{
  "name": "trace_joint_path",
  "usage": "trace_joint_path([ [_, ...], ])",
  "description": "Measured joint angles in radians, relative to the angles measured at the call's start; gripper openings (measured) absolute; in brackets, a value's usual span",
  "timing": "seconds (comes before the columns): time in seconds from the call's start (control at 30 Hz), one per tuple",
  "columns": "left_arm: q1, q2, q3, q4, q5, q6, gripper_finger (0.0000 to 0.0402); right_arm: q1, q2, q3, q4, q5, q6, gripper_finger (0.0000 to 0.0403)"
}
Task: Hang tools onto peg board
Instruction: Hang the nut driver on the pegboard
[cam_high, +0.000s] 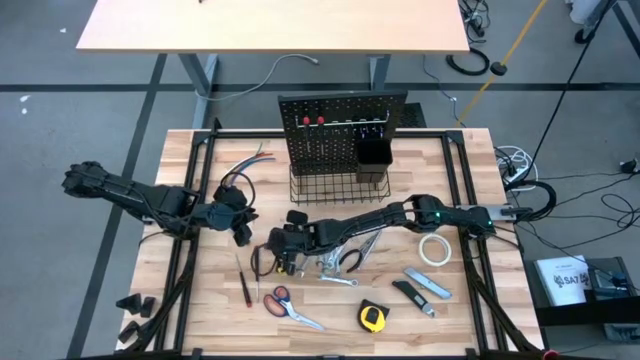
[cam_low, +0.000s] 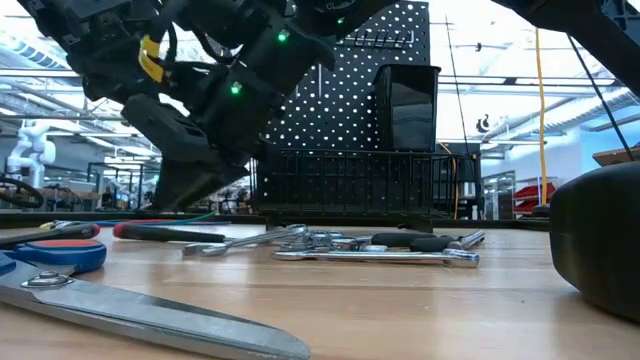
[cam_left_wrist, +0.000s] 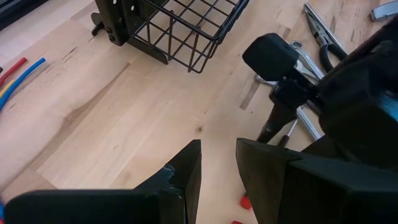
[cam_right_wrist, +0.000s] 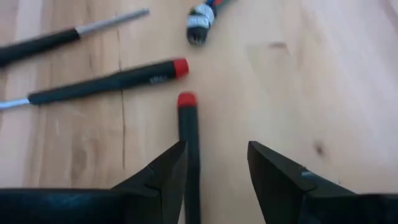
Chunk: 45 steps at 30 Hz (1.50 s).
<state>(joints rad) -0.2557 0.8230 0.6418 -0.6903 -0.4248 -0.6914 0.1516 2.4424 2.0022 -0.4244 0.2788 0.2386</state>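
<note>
Just inside right tool (cam_right_wrist: 214, 165): screwdriver (cam_right_wrist: 188, 134).

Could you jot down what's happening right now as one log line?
right gripper: open, low over red-capped screwdriver | left gripper: empty, waiting near wire basket

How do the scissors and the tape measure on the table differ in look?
The scissors have red-and-blue handles and long silver blades; the tape measure is a compact yellow block. The scissors lie stretched out at a slant, while the tape measure sits squat. Both rest on the wooden table, near its front edge, not on the peg board.
</note>
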Motion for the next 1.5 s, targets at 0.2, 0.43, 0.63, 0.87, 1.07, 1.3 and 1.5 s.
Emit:
trace_joint_path([
  [0.2,0.000,0.000,0.000,0.000,0.000,0.000,0.0107,0.000,0.017,-0.002,0.020,0.000,-0.011,0.0161],
  [0.43,0.000,0.000,0.000,0.000,0.000,0.018,0.0107,0.038,0.106,0.003,0.067,-0.009,-0.029,0.0160],
  [0.63,0.000,0.000,0.000,0.001,0.000,0.018,0.0107,0.046,0.107,0.002,0.063,0.047,-0.041,0.0160],
  [0.87,0.000,0.000,0.000,0.000,0.000,0.018,0.0107,0.039,0.054,-0.006,0.031,0.072,-0.140,0.0160],
  [1.07,0.000,0.000,0.000,0.000,0.000,0.024,0.0107,0.050,-0.028,-0.005,0.005,0.078,-0.203,0.0160],
  [1.3,0.000,0.001,0.000,0.027,0.005,0.099,0.0107,0.092,-0.041,-0.005,0.004,-0.131,-0.248,0.0160],
  [1.5,-0.024,0.038,0.000,0.164,0.086,0.262,0.0107,0.129,-0.033,-0.005,0.009,-0.207,-0.310,0.0160],
])
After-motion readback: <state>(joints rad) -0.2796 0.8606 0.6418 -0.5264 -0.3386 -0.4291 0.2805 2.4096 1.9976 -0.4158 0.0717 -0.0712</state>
